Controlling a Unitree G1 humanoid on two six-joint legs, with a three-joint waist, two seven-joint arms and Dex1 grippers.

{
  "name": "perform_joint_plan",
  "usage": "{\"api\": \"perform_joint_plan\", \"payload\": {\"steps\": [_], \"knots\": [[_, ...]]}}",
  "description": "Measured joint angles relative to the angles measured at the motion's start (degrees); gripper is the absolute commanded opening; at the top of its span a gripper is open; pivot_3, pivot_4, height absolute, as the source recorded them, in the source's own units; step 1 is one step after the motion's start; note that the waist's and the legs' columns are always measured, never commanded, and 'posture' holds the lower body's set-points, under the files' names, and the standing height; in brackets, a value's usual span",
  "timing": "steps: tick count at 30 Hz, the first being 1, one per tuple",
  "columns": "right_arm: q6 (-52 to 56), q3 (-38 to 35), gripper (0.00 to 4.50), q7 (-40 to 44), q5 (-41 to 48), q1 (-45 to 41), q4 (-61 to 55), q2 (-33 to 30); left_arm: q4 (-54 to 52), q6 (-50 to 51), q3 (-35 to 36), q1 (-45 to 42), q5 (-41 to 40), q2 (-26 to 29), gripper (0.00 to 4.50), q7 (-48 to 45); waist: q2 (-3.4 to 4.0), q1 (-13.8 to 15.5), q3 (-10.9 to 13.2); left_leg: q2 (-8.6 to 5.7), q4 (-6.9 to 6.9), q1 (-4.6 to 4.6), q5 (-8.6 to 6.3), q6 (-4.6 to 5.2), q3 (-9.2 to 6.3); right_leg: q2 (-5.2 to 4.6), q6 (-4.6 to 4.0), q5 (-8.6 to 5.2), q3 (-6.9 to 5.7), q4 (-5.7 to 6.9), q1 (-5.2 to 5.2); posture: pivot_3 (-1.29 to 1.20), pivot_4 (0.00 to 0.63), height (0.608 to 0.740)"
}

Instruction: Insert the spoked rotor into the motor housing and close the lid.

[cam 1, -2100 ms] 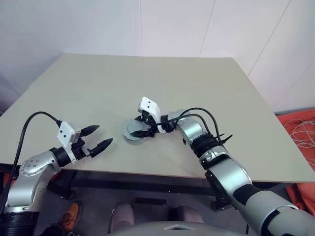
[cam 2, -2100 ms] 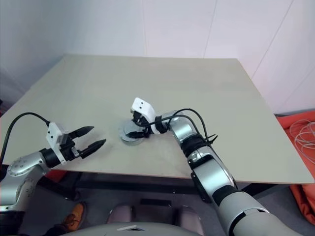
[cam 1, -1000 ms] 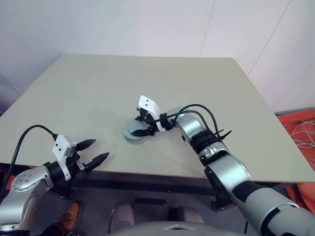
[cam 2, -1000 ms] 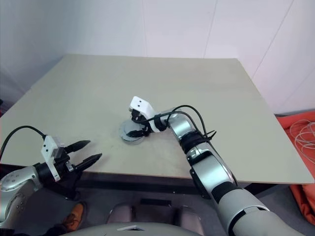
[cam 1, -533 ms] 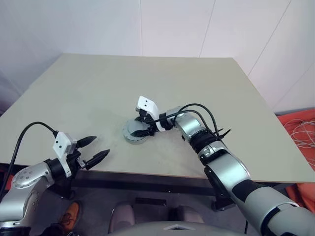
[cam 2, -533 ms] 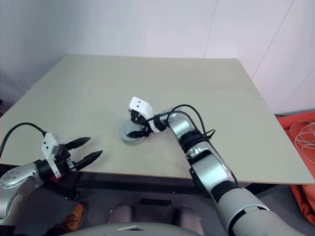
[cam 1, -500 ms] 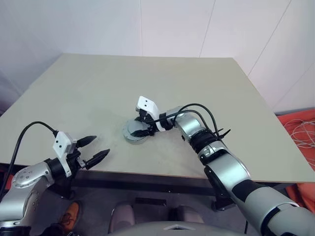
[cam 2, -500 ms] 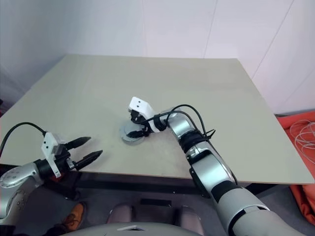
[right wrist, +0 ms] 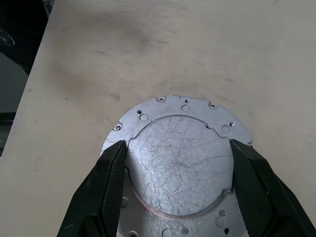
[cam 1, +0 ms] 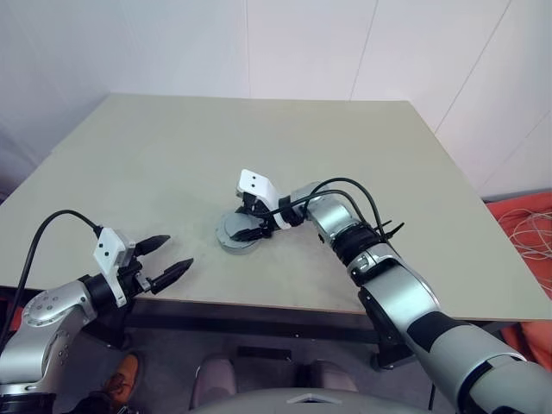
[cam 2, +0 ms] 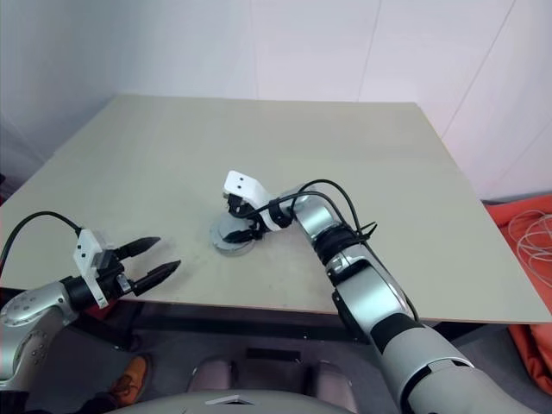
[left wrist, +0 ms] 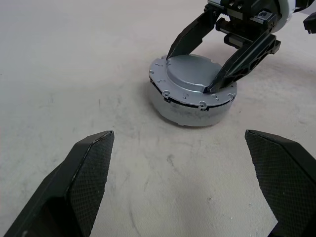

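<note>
I had the right gripper (left wrist: 216, 61) down on the lid (right wrist: 181, 163), which sat plain grey face up on top of the motor housing (left wrist: 190, 111) near the middle of the pale surface (cam 1: 345, 164). Through the right wrist camera I saw the two black fingers (right wrist: 112, 190) set on either side of the lid's raised round centre, each tip against its edge, so they were closed onto the lid rather than standing free. The left wrist camera showed the same from the side: both fingertips rested on the lid's top face, at the step around the raised centre. The lid lay flat, its flange with small screw holes lined up over the lighter grey body beneath. I could not see the spoked rotor or the copper windings under the lid.

My left gripper (cam 1: 166, 260) hung at the near left edge of the surface, well apart from the assembly, with its fingers (left wrist: 74, 187) spread wide and nothing between them. It pointed toward the housing. A black cable looped from the right forearm above the surface.
</note>
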Motion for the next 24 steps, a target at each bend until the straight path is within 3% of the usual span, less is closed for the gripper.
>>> {"api": "perform_joint_plan", "payload": {"steps": [24], "knots": [[2.6,-0.27,3.14,0.81,0.06,-0.05,-0.3,0.17,0.01,-0.01,-0.94,-0.16,0.03,-0.29,4.5,0.08,0.0,-0.11,0.0,0.02,0.0,0.08,0.01,-0.01,0.01,0.0,0.01,-0.01,0.0,0.03,0.04,0.0,0.0,0.74]]}}
